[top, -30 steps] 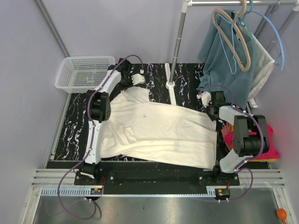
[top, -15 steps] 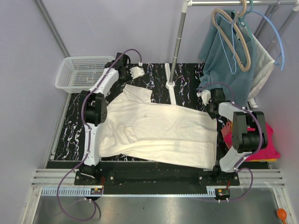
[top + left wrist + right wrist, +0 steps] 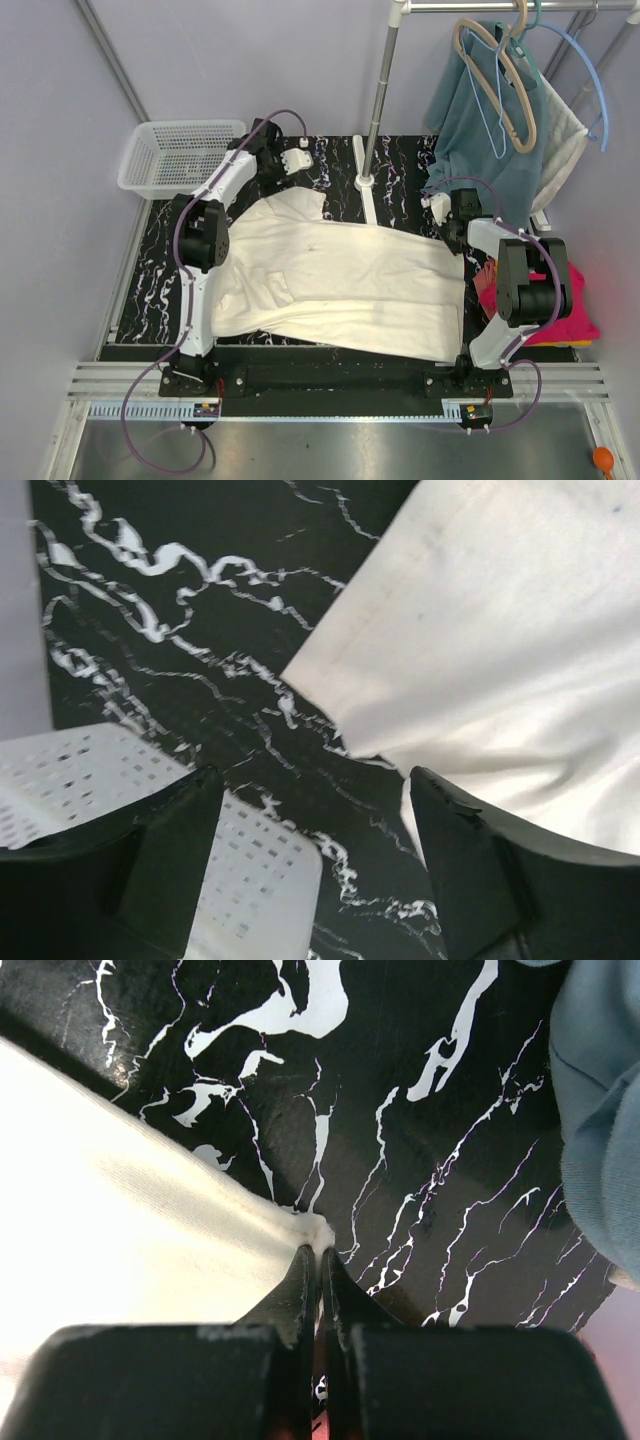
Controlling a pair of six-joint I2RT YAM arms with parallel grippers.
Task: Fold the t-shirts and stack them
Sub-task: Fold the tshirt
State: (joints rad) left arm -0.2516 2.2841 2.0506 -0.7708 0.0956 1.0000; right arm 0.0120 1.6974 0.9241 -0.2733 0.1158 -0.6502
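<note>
A large cream t-shirt (image 3: 340, 280) lies spread across the black marble table (image 3: 160, 270). My left gripper (image 3: 296, 160) hovers just beyond its far-left sleeve, open. In the left wrist view the fingers (image 3: 470, 870) stand wide apart with the basket's corner and table between them, and the sleeve corner (image 3: 480, 650) lies ahead. My right gripper (image 3: 437, 208) is shut on the shirt's far-right corner (image 3: 318, 1230), pinched at the fingertips. A folded pink t-shirt (image 3: 565, 320) and a sliver of an orange one (image 3: 487, 273) sit at the right edge, partly hidden by the right arm.
A white mesh basket (image 3: 180, 155) stands at the far left corner and shows close by in the left wrist view (image 3: 250, 880). A clothes-rack pole (image 3: 378, 90) rises from the table's far middle. A teal garment (image 3: 490, 130) hangs on hangers above the right gripper.
The left gripper has opened and risen near the sleeve, which lies flat on the table. The right gripper has stayed shut on its corner.
</note>
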